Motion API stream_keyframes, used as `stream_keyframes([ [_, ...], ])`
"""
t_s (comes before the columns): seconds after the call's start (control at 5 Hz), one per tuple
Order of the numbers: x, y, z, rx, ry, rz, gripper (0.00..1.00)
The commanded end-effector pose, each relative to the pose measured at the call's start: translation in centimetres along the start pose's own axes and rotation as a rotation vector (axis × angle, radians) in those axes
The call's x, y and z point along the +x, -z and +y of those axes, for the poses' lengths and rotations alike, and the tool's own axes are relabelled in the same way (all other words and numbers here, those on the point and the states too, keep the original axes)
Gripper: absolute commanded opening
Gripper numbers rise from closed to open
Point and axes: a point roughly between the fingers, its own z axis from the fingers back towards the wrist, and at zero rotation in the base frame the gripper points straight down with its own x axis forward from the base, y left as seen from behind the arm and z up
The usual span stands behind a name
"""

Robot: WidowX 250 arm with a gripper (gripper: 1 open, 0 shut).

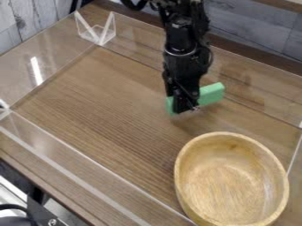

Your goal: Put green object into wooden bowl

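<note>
Count: one black gripper (183, 102), one green object (200, 96), one wooden bowl (231, 183), one clear-walled tray (48, 132) with wood-grain floor. Gripper points straight down with its jaws closed narrow on the green object, which sits tilted between the fingers, low over the tray floor. Block lies up and left of the bowl, apart from its rim; bowl interior holds nothing.

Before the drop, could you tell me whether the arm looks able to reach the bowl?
Probably yes: the gripper, shut on the green block, hangs just beyond the bowl, with only bare table between.
</note>
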Motion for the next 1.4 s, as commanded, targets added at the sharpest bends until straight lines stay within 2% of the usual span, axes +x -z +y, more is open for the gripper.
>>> stream_keyframes([
  [0.0, 1.6, -2.5, 0.6, 0.046, -0.023, -0.056, 0.0],
  [0.2, 3.1, -2.1, -0.5, 0.039, 0.03, -0.06, 0.0],
  [0.4, 4.0, -1.3, -1.2, 0.031, 0.08, -0.058, 0.0],
  [0.8, 2.6, -4.9, 1.2, 0.076, -0.043, -0.062, 0.0],
  [1.0, 2.6, -3.5, 0.1, 0.063, 0.003, -0.066, 0.0],
  [1.2, 2.5, -3.7, -3.5, 0.038, 0.007, -0.075, 0.0],
])
